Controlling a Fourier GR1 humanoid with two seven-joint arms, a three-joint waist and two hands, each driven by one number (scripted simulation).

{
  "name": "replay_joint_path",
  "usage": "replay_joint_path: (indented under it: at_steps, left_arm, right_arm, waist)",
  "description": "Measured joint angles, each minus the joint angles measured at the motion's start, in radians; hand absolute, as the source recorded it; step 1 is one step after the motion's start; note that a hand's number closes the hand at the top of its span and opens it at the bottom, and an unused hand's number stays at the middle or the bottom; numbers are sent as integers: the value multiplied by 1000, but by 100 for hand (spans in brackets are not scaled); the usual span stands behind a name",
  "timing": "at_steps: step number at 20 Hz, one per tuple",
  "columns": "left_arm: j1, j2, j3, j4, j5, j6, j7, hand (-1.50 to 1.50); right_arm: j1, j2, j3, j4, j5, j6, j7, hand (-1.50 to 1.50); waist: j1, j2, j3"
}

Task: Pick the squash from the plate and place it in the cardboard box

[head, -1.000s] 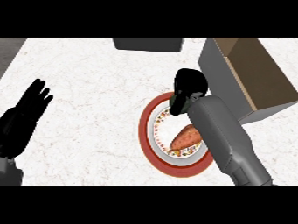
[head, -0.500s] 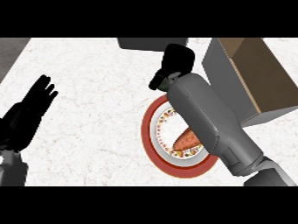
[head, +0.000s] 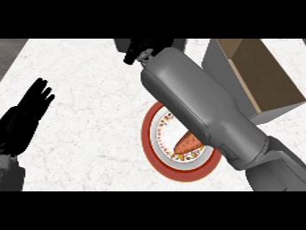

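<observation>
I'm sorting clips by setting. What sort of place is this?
Likely a kitchen counter: a pale marbled countertop, a red-rimmed plate holding a squash, and an open cardboard box nearby.

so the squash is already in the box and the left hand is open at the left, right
Not quite. The head view shows the squash lying on the plate, partly under the right forearm, not in the box. The rest holds: the left hand is open at the left.
</observation>
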Motion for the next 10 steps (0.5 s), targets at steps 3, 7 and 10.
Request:
replay_joint_path:
  at_steps: [3, 7, 10]
  left_arm:
    - [16, -5, 2, -11, -2, 6, 0, 0]
    - [39, 1, 18, -25, 8, 3, 2, 0]
    - [47, -1, 20, -33, 4, 8, 0, 0]
  right_arm:
    - [-62, -5, -23, 19, 39, -6, 29, 150]
    - [-110, -34, -57, 29, 89, -2, 54, 150]
    - [-110, -72, -87, 35, 115, -3, 53, 150]
  waist:
    - [-14, -2, 0]
    - [-32, -5, 0]
    - [-41, -5, 1]
